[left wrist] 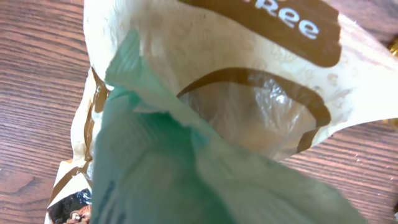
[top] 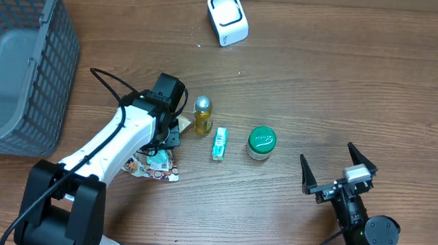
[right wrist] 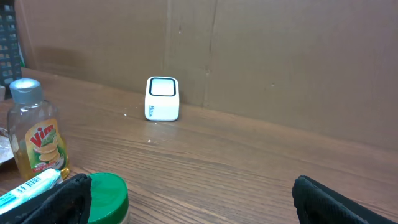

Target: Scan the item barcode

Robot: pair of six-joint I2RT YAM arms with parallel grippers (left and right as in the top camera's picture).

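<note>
Overhead: left gripper [top: 162,143] low over crinkled cream-and-brown plastic snack packet [top: 155,167] on wooden table [top: 324,84], jaws hidden, grip impossible to tell; white boxy scanner [top: 227,17] well apart, near far edge. Left wrist: packet fills view, claw hidden. Right wrist: right gripper [right wrist: 189,186] spread wide, empty.

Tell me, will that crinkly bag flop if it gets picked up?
Probably floppy: the bag is thin, creased film folded over itself. Likely light too, as it lies flat and crumpled. Pushed, it may crumple rather than slide.
</note>
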